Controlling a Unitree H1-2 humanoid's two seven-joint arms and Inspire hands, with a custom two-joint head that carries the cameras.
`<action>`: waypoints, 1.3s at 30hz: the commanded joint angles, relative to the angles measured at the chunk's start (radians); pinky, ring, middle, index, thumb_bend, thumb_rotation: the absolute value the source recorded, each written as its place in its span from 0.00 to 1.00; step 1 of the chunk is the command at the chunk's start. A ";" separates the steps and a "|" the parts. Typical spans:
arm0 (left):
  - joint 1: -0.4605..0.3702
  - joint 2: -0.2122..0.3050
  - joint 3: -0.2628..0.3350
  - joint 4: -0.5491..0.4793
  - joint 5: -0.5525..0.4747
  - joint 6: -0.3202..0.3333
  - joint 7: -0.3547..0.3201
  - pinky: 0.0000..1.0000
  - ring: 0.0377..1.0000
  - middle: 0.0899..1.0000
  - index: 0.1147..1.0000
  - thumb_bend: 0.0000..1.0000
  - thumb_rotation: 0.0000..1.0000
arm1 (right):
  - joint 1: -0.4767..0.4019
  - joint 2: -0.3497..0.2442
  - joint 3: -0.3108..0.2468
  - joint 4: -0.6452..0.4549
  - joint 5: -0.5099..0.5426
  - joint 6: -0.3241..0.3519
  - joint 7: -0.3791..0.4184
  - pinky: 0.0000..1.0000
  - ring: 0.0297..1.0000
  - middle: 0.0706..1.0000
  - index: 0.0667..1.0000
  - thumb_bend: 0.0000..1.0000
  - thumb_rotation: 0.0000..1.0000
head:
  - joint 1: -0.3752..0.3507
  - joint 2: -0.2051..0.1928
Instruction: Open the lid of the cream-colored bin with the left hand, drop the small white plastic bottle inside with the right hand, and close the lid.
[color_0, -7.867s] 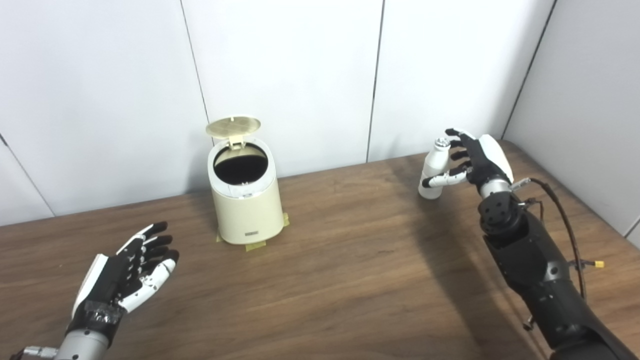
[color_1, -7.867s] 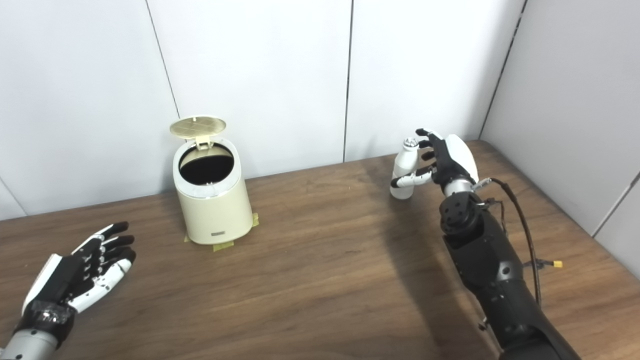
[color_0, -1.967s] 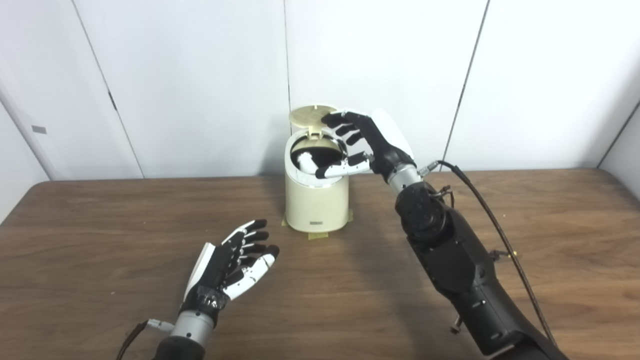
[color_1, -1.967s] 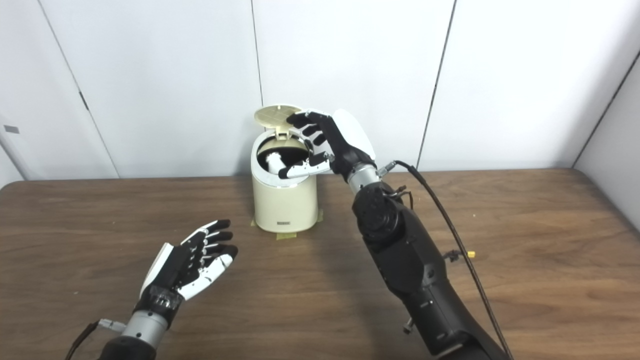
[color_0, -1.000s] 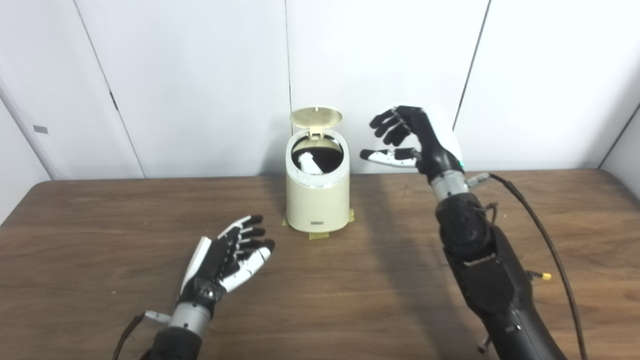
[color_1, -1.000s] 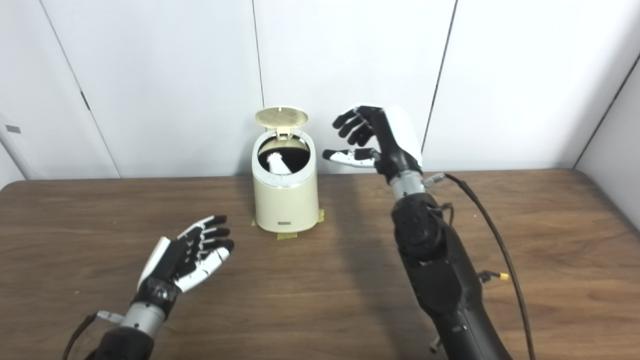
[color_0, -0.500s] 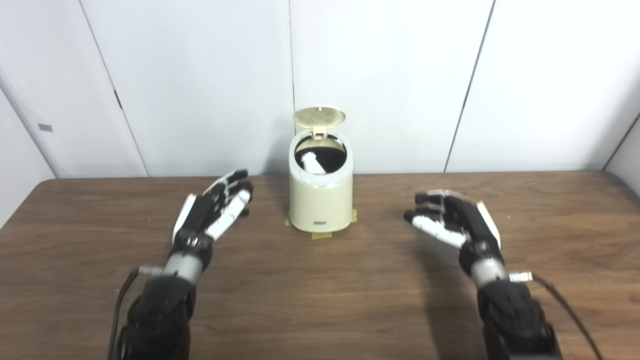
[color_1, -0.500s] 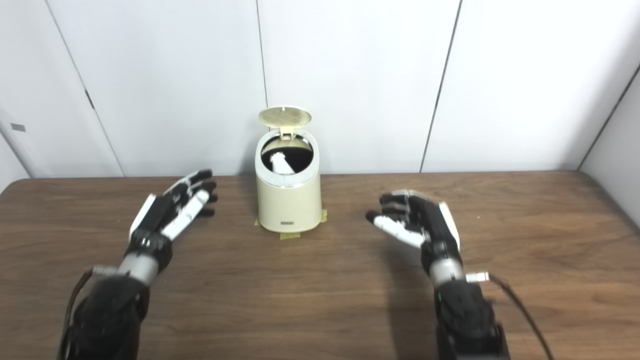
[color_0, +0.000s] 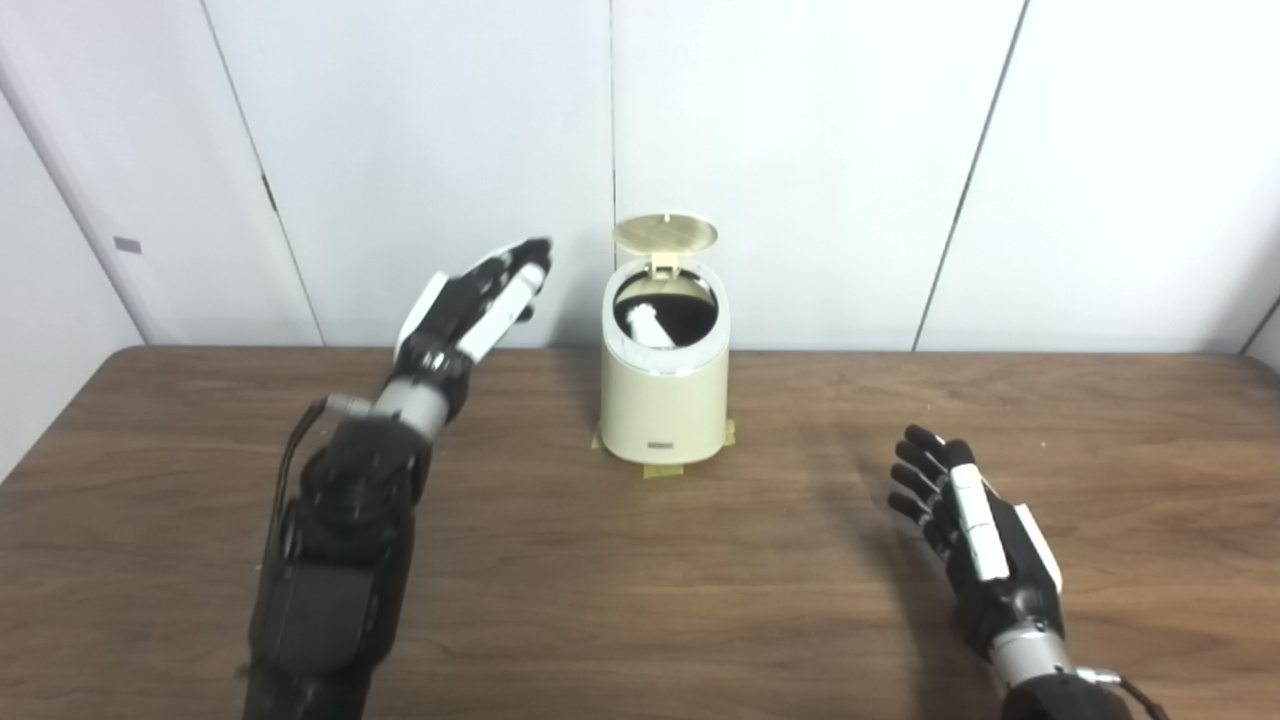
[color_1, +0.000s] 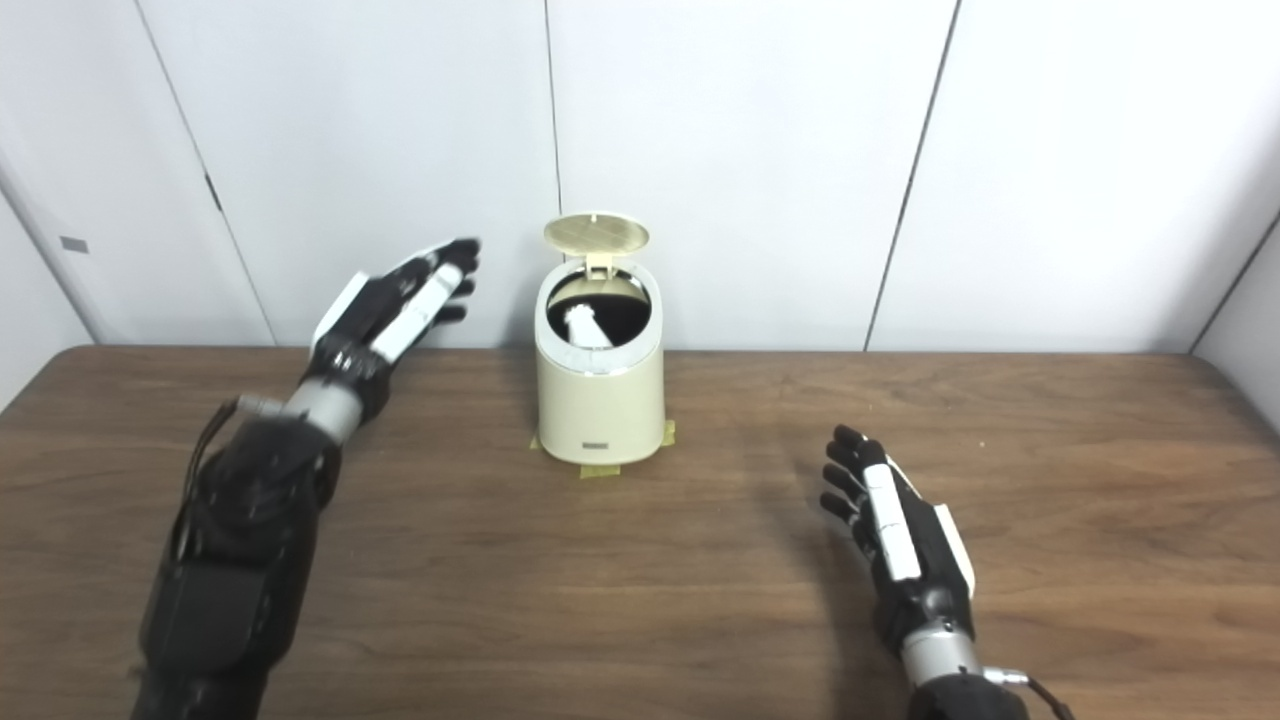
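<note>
We see the table (color_0: 640, 620) filling the lower frame, with the bin (color_0: 664, 400) standing at about 12 o'clock near the back edge by the wall (color_0: 800, 150), taped down, its lid (color_0: 666, 233) tipped up open at the rear. Our left hand (color_0: 470, 305) is raised at 10 o'clock, just left of the bin and apart from it, fingers straight and close together, empty; our right hand (color_0: 975, 530) sits low over the table at 4 o'clock, well apart from the bin, fingers spread, empty. The bottle (color_0: 643, 325) lies tilted inside the bin, leaning toward its left wall.
</note>
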 joint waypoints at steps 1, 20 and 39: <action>-0.090 0.019 -0.007 0.014 -0.006 -0.013 -0.011 0.88 0.91 0.91 0.89 0.46 0.75 | -0.014 0.019 -0.008 -0.037 0.029 -0.058 -0.007 0.83 0.87 0.86 0.83 0.54 0.98 | 0.002 0.000; -0.347 0.037 -0.191 0.296 0.172 -0.141 0.014 0.79 0.86 0.85 0.84 0.48 0.84 | 0.028 0.028 0.004 -0.028 0.106 -0.047 0.001 0.78 0.86 0.86 0.88 0.51 0.99 | -0.005 0.003; -0.478 0.070 -0.368 0.419 0.434 -0.323 0.019 0.71 0.79 0.80 0.78 0.50 0.74 | 0.010 0.014 0.038 0.024 0.097 -0.068 -0.003 0.70 0.82 0.81 0.88 0.52 0.93 | -0.030 -0.004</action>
